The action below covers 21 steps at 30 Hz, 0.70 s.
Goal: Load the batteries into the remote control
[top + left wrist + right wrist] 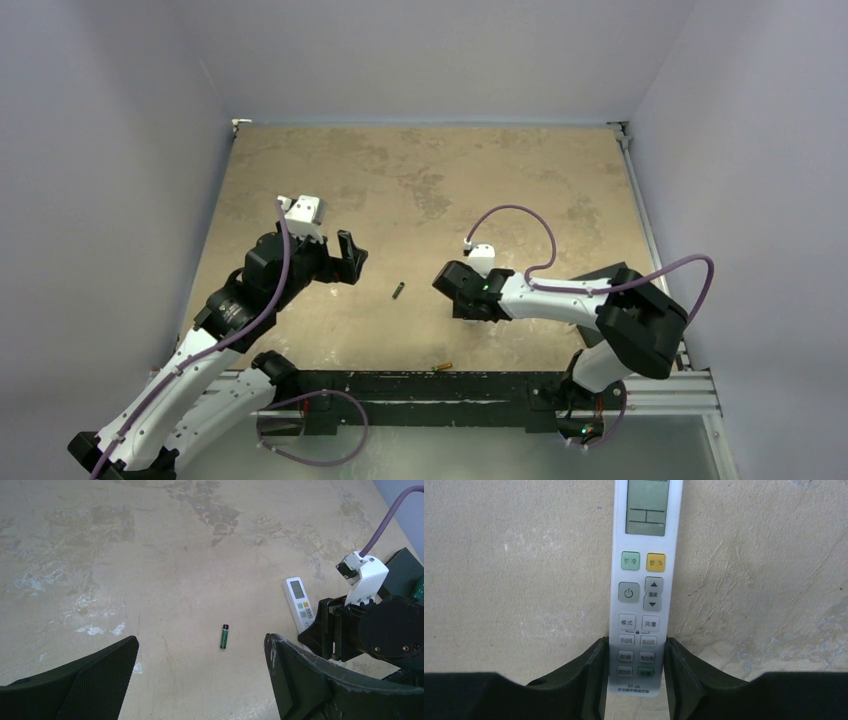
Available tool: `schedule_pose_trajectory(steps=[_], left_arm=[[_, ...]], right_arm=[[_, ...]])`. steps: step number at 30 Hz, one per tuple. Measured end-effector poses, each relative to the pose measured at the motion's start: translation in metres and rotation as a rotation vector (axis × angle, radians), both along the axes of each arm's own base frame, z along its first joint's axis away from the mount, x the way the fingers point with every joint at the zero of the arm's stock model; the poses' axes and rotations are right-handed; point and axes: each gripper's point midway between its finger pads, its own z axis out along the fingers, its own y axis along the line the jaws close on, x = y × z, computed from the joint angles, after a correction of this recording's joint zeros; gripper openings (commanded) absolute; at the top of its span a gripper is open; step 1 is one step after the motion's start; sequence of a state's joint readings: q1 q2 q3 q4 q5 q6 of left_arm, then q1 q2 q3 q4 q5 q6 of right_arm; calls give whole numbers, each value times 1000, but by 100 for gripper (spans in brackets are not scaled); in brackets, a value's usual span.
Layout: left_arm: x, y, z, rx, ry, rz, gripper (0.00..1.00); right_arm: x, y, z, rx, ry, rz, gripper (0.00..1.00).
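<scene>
The right gripper [636, 647] is pinching the bottom end of the remote control [644, 580]. Its two dark fingers [586, 677] are sitting against the remote's long sides, narrowed to its width. As far as I can tell they are touching it on both sides. The remote is lying flat on the table [420, 170], in the right half and nearer the near edge. It is face up, with the screen pointing away from the gripper.

The left gripper [200, 640] is hanging above the left half of the table with its jaws spread wide and holding nothing.

The dark battery [398, 291] is lying loose between the two grippers, roughly midway across the table. The gold battery [441, 366] is lying right at the near edge.

I judge the loading to be barely starting. Neither battery is in the remote, and the back with the battery recess is facing down and out of sight. That leaves turning the remote over, exposing the recess and seating both batteries.

The buttons are carrying Chinese characters. I am reading 模式 and 风量 on one row and 手动风 and 自动风 on the row below. Small print at the bottom looks like "KT-1" plus a character I cannot make out. The dark battery is showing a green and black wrapper, but its lettering is too small to read.
</scene>
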State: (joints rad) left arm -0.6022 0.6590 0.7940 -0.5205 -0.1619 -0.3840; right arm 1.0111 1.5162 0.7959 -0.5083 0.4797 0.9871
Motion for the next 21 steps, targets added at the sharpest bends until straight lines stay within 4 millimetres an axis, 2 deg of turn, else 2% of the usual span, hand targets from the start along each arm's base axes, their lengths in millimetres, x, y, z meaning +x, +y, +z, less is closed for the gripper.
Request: schedule_pose_trajectory(steps=[6, 12, 21], left_arm=[[0, 0, 0, 0, 1, 3, 97], [0, 0, -1, 1, 6, 2, 97], [-2, -11, -9, -1, 41, -52, 99]], right_arm=[[-2, 5, 10, 28, -14, 31, 0], [-8, 11, 28, 100, -32, 94, 0], [-22, 22, 54, 220, -53, 244, 0]])
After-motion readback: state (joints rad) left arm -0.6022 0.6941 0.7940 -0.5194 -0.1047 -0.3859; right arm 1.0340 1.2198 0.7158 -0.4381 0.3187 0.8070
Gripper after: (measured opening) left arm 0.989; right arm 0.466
